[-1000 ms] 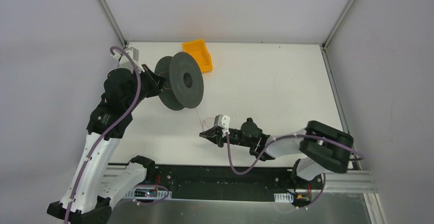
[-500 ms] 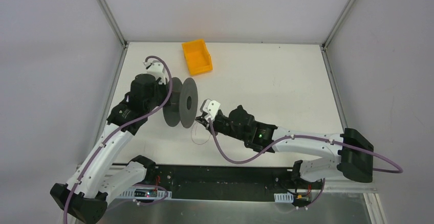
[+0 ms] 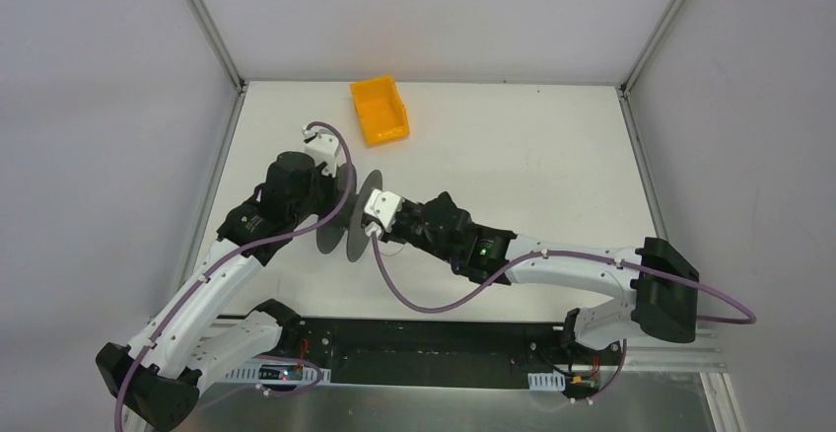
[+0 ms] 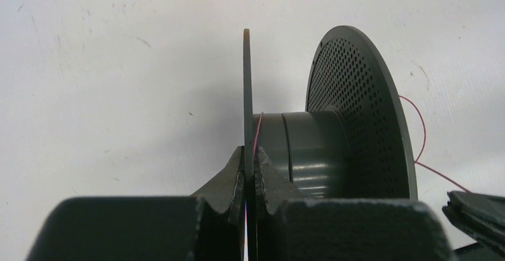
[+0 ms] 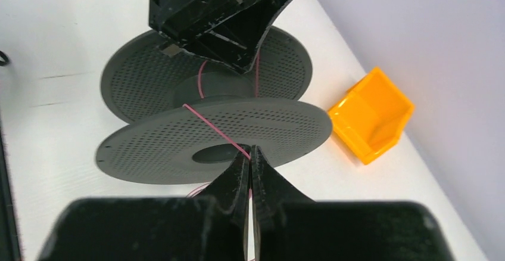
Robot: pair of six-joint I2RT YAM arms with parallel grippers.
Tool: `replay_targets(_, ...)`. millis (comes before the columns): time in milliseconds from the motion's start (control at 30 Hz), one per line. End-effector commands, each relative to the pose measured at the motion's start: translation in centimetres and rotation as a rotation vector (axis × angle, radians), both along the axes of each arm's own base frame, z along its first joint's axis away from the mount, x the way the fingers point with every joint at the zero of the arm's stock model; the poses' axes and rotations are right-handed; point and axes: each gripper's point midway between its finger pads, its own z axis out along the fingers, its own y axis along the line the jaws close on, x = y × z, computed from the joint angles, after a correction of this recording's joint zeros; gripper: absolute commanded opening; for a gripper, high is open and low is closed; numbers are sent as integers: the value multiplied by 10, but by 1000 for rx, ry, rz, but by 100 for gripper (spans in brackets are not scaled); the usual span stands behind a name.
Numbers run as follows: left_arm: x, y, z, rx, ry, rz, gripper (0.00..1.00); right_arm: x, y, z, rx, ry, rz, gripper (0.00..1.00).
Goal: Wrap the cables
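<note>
left wrist view: left gripper (image 4: 249, 157) jaws clamped tight on the thin edge of one flange (image 4: 246, 88) of the dark grey spool (image 3: 350, 230), holding it up on edge. the cable (image 4: 258, 137), a hair-thin red wire, lies on the core (image 4: 309, 148) just beside that flange. a loose loop of it shows past the perforated flange (image 4: 357, 124) on the right.

right wrist view: right gripper (image 5: 250, 154) jaws pressed together with the cable coming out from between the tips, so pinched on it. the wire crosses the rim of the near flange and drops to the core.

top view: both grippers meet at the spool, left of the middle of the table (image 3: 532, 156). orange bin (image 3: 380, 108) well apart at the far edge.

step in hand, as i read it: winding, barely begun, only a turn or so on the core. next move likely needs the right gripper to carry the wire round the core between the flanges under light tension, while the left holds the spool steady. risk: wire riding on the rim instead of dropping into the gap, or snapping if pulled hard.
</note>
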Motion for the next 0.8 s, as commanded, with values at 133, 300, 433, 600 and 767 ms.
replay_targets(133, -17, -15, -4, 62, 2, -223, 0, 45, -17, 49, 28, -235, -182, 0)
replay_targets(300, -35, -25, -14, 109, 57, -390, 0, 62, -29, 39, 25, -182, -204, 0)
replay_targets(433, -42, -30, -2, 97, 46, -447, 0, 67, -41, 20, 34, -93, -201, 0)
replay_targets(600, -50, -37, 24, 55, 5, -495, 0, 70, -59, -6, 59, 24, -216, 6)
replay_targets(767, -59, -45, 40, 15, -6, -551, 0, 69, -67, -27, 80, 123, -194, 12)
